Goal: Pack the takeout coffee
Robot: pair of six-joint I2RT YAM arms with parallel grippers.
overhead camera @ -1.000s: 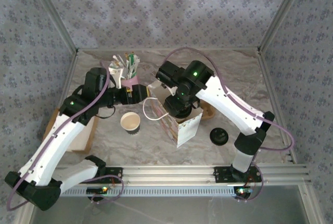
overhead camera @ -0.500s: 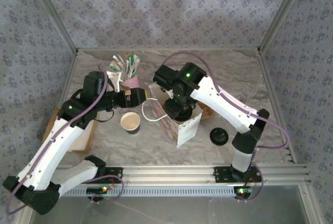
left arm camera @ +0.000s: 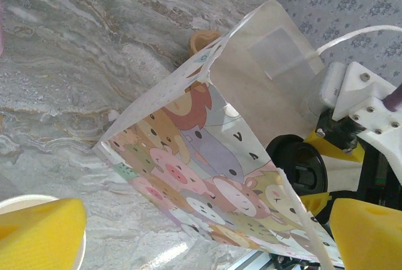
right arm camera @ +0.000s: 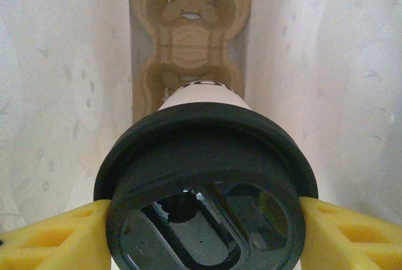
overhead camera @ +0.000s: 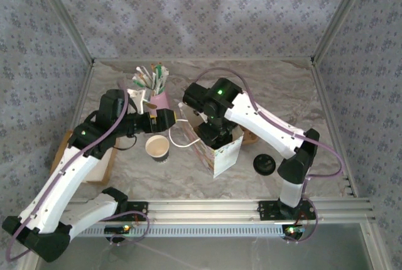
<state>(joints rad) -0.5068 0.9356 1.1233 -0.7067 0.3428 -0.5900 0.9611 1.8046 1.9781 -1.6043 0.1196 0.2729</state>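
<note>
A paper bag [overhead camera: 221,154] printed with cartoon animals [left arm camera: 201,169] stands open at the table's middle. My right gripper [overhead camera: 216,134] reaches down into its mouth, shut on a white coffee cup with a black lid [right arm camera: 207,188], one yellow pad on each side of the lid. Below the cup, a brown pulp cup carrier [right arm camera: 188,37] lies on the bag's floor. My left gripper [left arm camera: 204,235] hovers open just left of the bag, near its white handle [overhead camera: 179,137], holding nothing. An open, lidless paper cup [overhead camera: 157,147] stands below the left gripper.
A loose black lid [overhead camera: 264,164] lies right of the bag. A pink holder of sticks and sachets [overhead camera: 154,88] stands at the back left. A cardboard box [overhead camera: 97,160] sits at the left edge. Patterned walls enclose the table.
The right arm has moved a little lower into the bag, still holding the cup. The left gripper has drifted slightly toward the near side, still open.
</note>
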